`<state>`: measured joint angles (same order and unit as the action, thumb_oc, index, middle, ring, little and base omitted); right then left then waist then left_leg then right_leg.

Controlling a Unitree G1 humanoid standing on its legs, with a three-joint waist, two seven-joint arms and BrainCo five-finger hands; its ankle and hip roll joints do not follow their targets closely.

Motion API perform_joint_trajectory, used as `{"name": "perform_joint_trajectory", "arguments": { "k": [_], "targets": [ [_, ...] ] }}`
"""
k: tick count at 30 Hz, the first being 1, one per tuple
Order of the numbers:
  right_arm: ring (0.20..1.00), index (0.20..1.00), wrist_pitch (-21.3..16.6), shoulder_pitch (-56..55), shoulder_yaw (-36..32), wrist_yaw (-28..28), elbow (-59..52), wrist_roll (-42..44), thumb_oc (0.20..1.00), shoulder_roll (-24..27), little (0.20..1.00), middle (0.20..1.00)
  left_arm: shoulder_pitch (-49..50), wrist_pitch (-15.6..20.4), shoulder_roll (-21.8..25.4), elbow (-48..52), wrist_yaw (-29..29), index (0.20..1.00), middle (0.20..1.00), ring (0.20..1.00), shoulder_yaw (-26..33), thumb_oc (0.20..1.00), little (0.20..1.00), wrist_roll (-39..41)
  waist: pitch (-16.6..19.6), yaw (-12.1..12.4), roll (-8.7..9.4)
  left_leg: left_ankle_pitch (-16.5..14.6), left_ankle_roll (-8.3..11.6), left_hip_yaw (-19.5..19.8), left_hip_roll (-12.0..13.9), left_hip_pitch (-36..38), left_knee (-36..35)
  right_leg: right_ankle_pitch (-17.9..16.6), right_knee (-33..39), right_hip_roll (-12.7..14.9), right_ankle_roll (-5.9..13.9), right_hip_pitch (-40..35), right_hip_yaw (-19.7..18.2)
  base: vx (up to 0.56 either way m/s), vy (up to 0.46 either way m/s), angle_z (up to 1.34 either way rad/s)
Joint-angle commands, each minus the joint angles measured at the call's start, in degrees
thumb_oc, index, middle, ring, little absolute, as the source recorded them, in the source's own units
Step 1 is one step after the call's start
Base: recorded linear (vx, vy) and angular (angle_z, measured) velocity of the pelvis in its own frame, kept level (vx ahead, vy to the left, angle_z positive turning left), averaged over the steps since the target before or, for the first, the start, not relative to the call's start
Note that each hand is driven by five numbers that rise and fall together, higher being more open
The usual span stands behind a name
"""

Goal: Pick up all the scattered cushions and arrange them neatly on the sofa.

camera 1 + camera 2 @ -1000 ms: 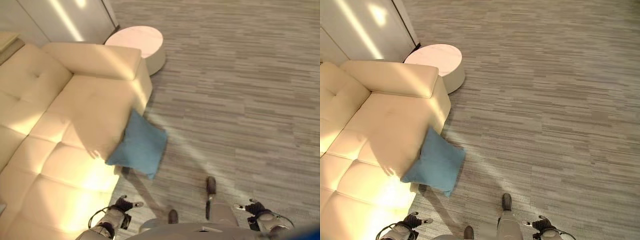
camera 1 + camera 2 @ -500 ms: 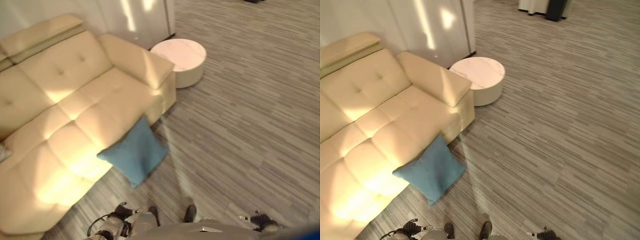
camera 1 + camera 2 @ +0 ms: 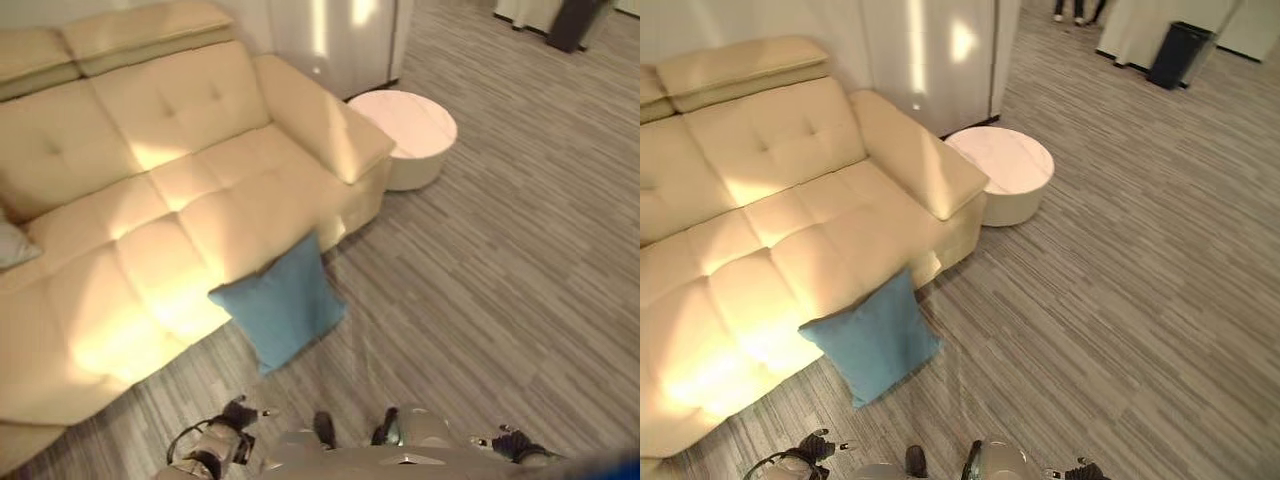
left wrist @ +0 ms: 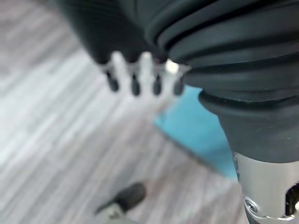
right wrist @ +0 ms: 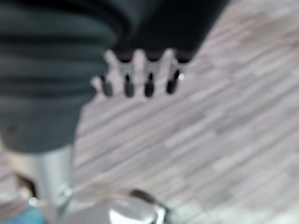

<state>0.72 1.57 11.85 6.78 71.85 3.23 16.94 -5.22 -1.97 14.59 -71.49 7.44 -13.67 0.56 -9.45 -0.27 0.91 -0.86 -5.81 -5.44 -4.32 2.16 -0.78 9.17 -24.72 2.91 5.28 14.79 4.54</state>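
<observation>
At the far left edge of the sofa (image 3: 150, 230), part of a grey cushion (image 3: 15, 243) is seen resting on the seat. A blue cushion (image 3: 280, 300) is propped on the carpeted floor (image 3: 500, 300), leaning against the sofa's front edge. Low in the view, the left hand (image 3: 232, 432) is held empty above the floor, its fingers (image 4: 134, 77) straight and relaxed. Beyond the sofa's arm, a round white side table (image 3: 410, 135) is set. At the lower right, the right hand (image 3: 508, 442) is kept loosely spread, its fingers (image 5: 140, 74) closed on nothing.
</observation>
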Motion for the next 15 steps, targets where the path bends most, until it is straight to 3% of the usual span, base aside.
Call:
{"name": "perform_joint_trajectory", "arguments": {
  "k": [1,5,8,10,12,14,15],
  "targets": [
    [1.0,1.0,-0.73,1.61,-0.61,0.04,0.78,1.65,1.0,1.51,1.0,1.0,0.0,0.77,-0.25,-0.22,0.34,1.0,1.0,1.0,-1.6,1.0,1.0,-0.69,-0.64,-0.64,-0.35,-0.29,6.18,2.85,1.58,1.3,0.95,-10.15,11.98,-1.85,2.63,-4.12,-6.62,0.16,-0.069,1.07],
    [1.0,1.0,-0.68,1.23,-0.33,-0.14,0.94,1.98,1.0,1.18,1.0,1.0,-0.33,1.02,-0.04,-0.88,0.38,1.0,1.0,1.0,-1.74,1.0,1.0,-0.68,-0.16,-1.65,0.51,-1.28,6.6,7.63,-0.1,2.3,1.16,-13.23,17.79,-3.29,3.53,-4.04,-11.15,0.16,-0.091,0.98],
    [1.0,1.0,-0.75,0.64,-0.77,-0.29,1.36,2.58,1.0,1.37,1.0,1.0,-0.32,0.98,-0.64,-1.25,0.32,1.0,1.0,1.0,-2.11,1.0,1.0,-0.63,0.81,-1.74,0.9,-2.02,7.96,8.86,0.74,1.42,2.58,-12.78,20.62,-2.95,2.66,-7.97,-10.1,0.11,-0.189,1.34],
    [1.0,1.0,-0.9,0.12,-1.19,-0.3,1.29,3.15,1.0,1.44,1.0,1.0,-0.45,0.86,-0.8,-1.21,0.2,1.0,1.0,1.0,-2.48,1.0,1.0,-0.8,1.11,-2.35,1.19,-2.48,8.57,6.37,2.32,0.04,4.51,-12.01,21.33,-2.29,2.21,-9.56,-7.82,0.09,-0.201,1.29],
    [1.0,1.0,-0.85,-0.07,-1.52,-0.24,1.25,3.41,1.0,1.62,1.0,1.0,-0.67,0.68,-0.99,-0.83,0.21,1.0,1.0,1.0,-2.82,1.0,1.0,-0.95,1.04,-3.01,1.66,-3.17,8.8,1.49,4.37,-1.6,8.0,-11.19,21.77,-1.78,1.54,-10.89,-5.96,0.04,-0.135,1.22],
    [1.0,1.0,-0.64,-0.32,-1.69,-0.23,1.41,3.65,1.0,1.34,1.0,1.0,-1.23,0.49,-1.06,-0.39,0.21,1.0,1.0,1.0,-3.66,1.0,1.0,-0.97,1.09,-3.8,1.61,-0.88,9.36,-5.07,7.82,-2.3,6.29,-10.22,22.42,-1.07,1.23,-12.15,-2.82,0.01,-0.063,0.82],
    [1.0,1.0,-0.65,-0.32,-1.69,-0.23,1.42,3.65,1.0,1.34,1.0,1.0,-1.23,0.49,-1.05,-0.39,0.21,1.0,1.0,1.0,-3.66,1.0,1.0,-0.97,1.08,-3.87,1.62,-0.81,9.37,-5.0,7.8,-2.26,6.2,-10.22,22.45,-1.05,1.23,-12.2,-2.76,0.0,0.001,0.96]
  ]
}}
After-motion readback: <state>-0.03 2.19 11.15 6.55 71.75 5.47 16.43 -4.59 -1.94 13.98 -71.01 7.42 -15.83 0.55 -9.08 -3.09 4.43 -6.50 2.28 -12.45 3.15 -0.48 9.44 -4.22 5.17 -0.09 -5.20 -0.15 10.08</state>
